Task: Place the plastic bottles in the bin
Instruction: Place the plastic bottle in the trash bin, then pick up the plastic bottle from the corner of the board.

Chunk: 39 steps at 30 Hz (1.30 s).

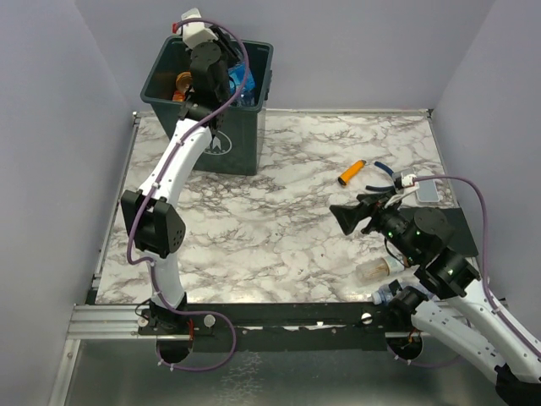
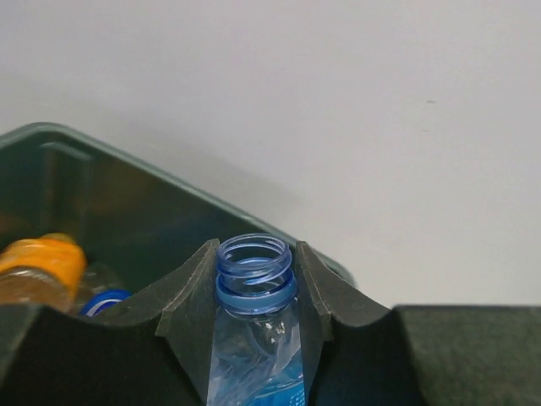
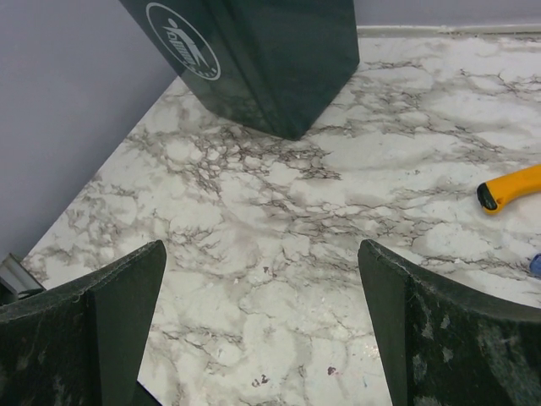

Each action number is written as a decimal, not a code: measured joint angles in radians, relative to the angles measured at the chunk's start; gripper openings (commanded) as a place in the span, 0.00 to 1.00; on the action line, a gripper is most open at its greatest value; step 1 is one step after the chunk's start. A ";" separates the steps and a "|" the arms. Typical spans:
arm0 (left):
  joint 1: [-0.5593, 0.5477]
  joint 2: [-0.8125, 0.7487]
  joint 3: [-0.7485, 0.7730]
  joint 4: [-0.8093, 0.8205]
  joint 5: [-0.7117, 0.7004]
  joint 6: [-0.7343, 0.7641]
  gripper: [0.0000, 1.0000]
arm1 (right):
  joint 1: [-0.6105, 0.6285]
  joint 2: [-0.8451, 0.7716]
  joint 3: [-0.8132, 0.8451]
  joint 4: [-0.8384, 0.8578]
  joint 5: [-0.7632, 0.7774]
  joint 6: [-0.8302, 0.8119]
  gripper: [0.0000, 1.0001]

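- Step in hand: delivery. Your left tool [image 2: 252, 254] is clamped on the threaded neck of an uncapped clear bottle [image 2: 254, 347] with a blue label.
- Location of the load: the top view shows this bottle above the open mouth of the dark green bin [image 1: 241, 144], towards its right wall. An orange-capped bottle [image 2: 38, 262] already lies inside.
- Next move, as judged: part the left tool's fingers so the bottle drops in. Then raise the arm straight up clear of the rim before you swing it back.
- Your right tool [image 3: 262, 249] stands with its fingers wide apart and nothing between them. It hovers over the marble worktop [image 1: 279, 220], facing the bin.
- Work left: a clear bottle on its side [image 1: 372, 271] lies on the worktop close beside the right arm. It looks like the nearest next pick for that arm.
- Leave the orange cylinder [image 1: 352, 172] and the blue-handled pliers [image 1: 385, 169] where they are.
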 measured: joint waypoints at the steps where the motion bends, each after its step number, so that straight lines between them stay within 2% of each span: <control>1: 0.000 0.005 0.022 -0.009 0.034 -0.009 0.46 | 0.000 0.004 0.000 0.000 0.001 -0.003 1.00; 2: -0.003 0.011 0.043 -0.020 0.069 -0.019 0.49 | 0.000 0.008 0.000 0.000 0.003 -0.006 1.00; 5: -0.010 0.014 0.065 -0.041 0.132 -0.032 0.51 | 0.000 0.013 0.000 0.000 0.011 -0.013 1.00; 8: -0.014 0.014 0.066 -0.061 0.160 -0.032 0.29 | 0.000 0.014 0.000 0.000 0.016 -0.014 1.00; 9: -0.015 0.015 0.066 -0.064 0.163 -0.032 0.29 | 0.000 0.014 0.000 0.000 0.018 -0.014 1.00; 10: -0.016 0.015 0.066 -0.068 0.164 -0.028 0.31 | 0.000 0.015 0.000 0.000 0.019 -0.014 1.00; 13: -0.016 0.015 0.066 -0.072 0.159 -0.021 0.48 | 0.000 0.018 0.000 0.000 0.019 -0.014 1.00; 14: -0.016 0.015 0.066 -0.072 0.156 -0.020 0.51 | 0.000 0.019 0.000 0.000 0.019 -0.014 1.00; 24: -0.016 0.014 0.064 -0.074 0.150 -0.014 0.51 | 0.000 0.029 0.003 -0.002 0.037 -0.014 1.00; 30: -0.032 -0.037 -0.005 -0.075 0.175 -0.011 0.57 | 0.000 0.039 0.056 -0.046 0.172 -0.012 1.00; 34: -0.090 -0.160 -0.136 -0.062 0.200 0.017 0.65 | 0.000 0.091 0.122 -0.105 0.311 0.013 1.00; 39: -0.217 -0.386 -0.334 -0.029 0.247 0.077 0.72 | 0.000 0.152 0.132 -0.171 0.396 0.091 1.00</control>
